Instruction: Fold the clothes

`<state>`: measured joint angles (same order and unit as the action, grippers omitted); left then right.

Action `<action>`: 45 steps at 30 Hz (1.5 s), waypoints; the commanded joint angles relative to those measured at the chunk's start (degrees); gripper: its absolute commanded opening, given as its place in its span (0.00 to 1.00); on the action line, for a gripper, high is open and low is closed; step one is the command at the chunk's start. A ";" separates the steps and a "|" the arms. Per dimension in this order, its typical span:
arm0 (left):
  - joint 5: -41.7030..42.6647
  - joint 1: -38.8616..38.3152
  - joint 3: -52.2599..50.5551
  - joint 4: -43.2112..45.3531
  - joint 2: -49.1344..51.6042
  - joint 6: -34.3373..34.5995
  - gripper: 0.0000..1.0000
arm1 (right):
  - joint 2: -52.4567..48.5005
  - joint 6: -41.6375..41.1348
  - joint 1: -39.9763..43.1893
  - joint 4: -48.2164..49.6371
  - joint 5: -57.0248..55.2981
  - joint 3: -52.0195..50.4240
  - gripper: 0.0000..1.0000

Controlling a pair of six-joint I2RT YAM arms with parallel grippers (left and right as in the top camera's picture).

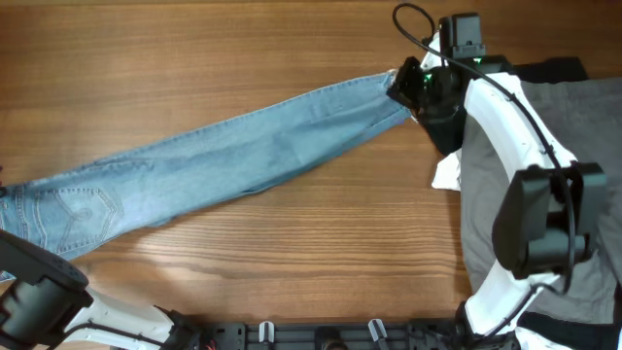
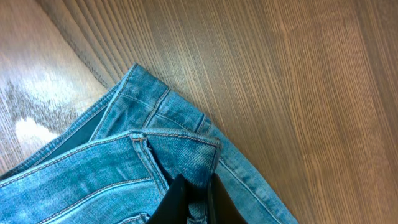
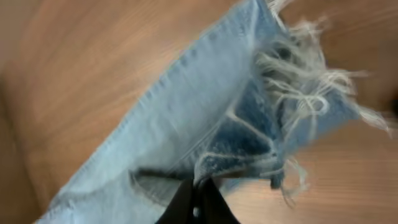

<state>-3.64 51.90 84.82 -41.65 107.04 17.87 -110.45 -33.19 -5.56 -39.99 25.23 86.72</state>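
Observation:
The light-blue jeans (image 1: 224, 156) lie stretched across the table from the lower left to the upper right. My left gripper (image 2: 194, 186) is shut on the waistband corner of the jeans (image 2: 180, 149); in the overhead view its arm sits at the lower left and the jaws are hidden. My right gripper (image 1: 403, 87) is shut on the frayed hem (image 3: 273, 106) at the upper right, with the leg cloth pinched between the fingertips (image 3: 198, 185).
Grey trousers (image 1: 530, 146) lie at the right under my right arm, with a white piece (image 1: 447, 173) at their left edge and black cloth (image 1: 554, 70) behind. Bare wood shows above and below the jeans.

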 commanded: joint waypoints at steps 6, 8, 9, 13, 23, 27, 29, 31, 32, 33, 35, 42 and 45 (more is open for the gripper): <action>-0.94 0.39 0.55 0.59 0.68 -0.55 0.07 | 12.24 -4.33 -2.10 -23.34 -6.01 0.81 0.04; -0.94 0.39 0.55 0.55 0.68 -0.55 0.06 | 9.33 -4.90 -2.21 -20.04 -6.67 0.66 0.04; -0.94 0.39 0.55 0.55 0.68 -0.55 0.06 | 7.37 -6.34 -2.34 -18.16 -6.86 0.66 0.05; -0.94 0.39 0.55 0.79 0.68 -0.55 0.07 | -4.90 -8.02 -2.62 -0.98 -1.51 0.63 0.17; 8.35 0.39 0.55 1.68 0.68 -5.90 0.06 | -8.22 13.77 -1.88 7.26 3.41 0.70 0.66; 8.35 0.39 0.55 1.07 0.68 -5.90 0.04 | -8.13 28.11 -3.63 4.70 -3.23 0.72 0.66; 8.35 0.39 0.55 0.22 0.68 -5.90 0.11 | -7.39 42.71 -3.54 4.09 -2.73 0.72 0.63; 8.37 0.39 0.55 -0.15 0.68 -5.90 0.15 | -5.95 51.25 -3.61 2.23 -2.71 0.72 0.53; 8.35 0.39 0.55 -0.57 0.68 -5.90 0.17 | -4.98 54.42 -3.61 0.90 -2.69 0.72 0.46; 8.35 0.39 0.55 -0.83 0.68 -5.88 0.17 | -4.33 57.24 -3.69 -0.17 -2.25 0.72 0.36; 8.37 0.39 0.55 -1.40 0.68 -5.88 0.18 | -4.28 60.26 -4.22 -1.29 -2.14 0.72 0.27; 8.37 0.39 0.55 -1.97 0.68 -5.88 0.23 | -4.52 72.19 -9.09 -2.84 -7.76 0.52 0.47; 8.37 0.39 0.55 -2.14 0.68 -5.88 0.24 | -4.81 72.22 -9.38 -1.84 -9.20 -1.44 0.52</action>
<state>4.23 51.92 84.82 -43.59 107.04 12.69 -115.96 37.26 -14.92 -42.33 18.04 87.00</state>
